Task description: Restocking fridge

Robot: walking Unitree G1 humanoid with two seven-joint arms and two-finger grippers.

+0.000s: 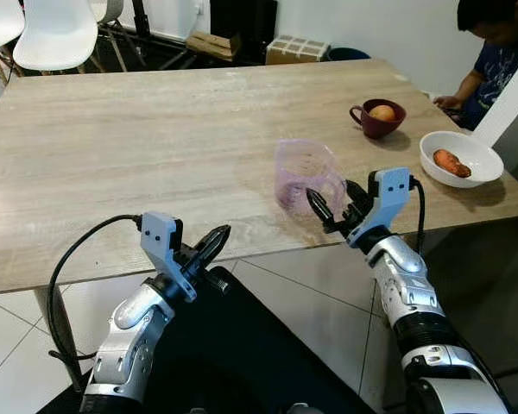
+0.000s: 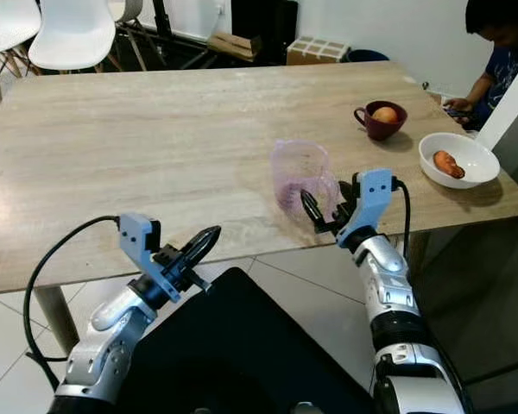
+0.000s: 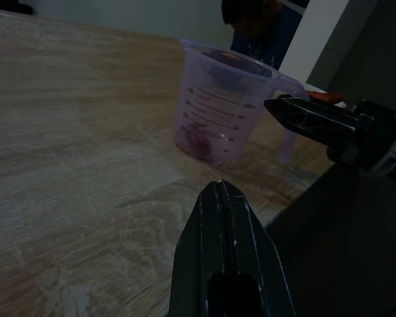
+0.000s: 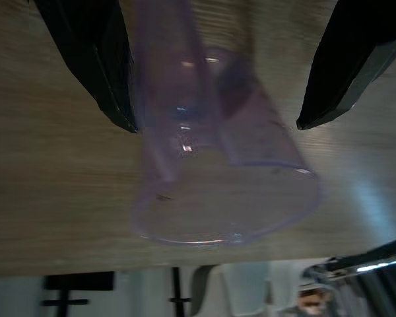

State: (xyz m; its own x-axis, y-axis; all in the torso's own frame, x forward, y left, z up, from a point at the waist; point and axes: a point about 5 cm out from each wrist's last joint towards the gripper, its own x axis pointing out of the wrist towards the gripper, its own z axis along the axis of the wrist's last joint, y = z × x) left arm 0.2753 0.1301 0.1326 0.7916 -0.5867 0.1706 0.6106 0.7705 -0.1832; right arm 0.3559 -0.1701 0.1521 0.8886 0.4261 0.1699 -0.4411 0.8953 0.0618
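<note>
1. The jug [image 1: 304,175], a clear purple measuring jug, is standing upright near the front edge of the table [image 1: 155,147], with something dark lying in its bottom.
2. The right gripper [image 1: 335,205] is hovering just beside the jug's handle, fingers spread wide and not touching it.
3. The left gripper [image 1: 209,245] is waiting well left of the jug, off the table's front edge, fingers pressed together and holding nothing.
4. A red cup [image 1: 378,119] with an orange fruit and a white bowl [image 1: 460,158] with a sweet potato are sitting right of the jug; a person [image 1: 492,52] is sitting beyond them.
5. Risk, as I judge it: the jug looks light, so a finger nudging the handle before closing could tip it or slide it off the edge.
</note>
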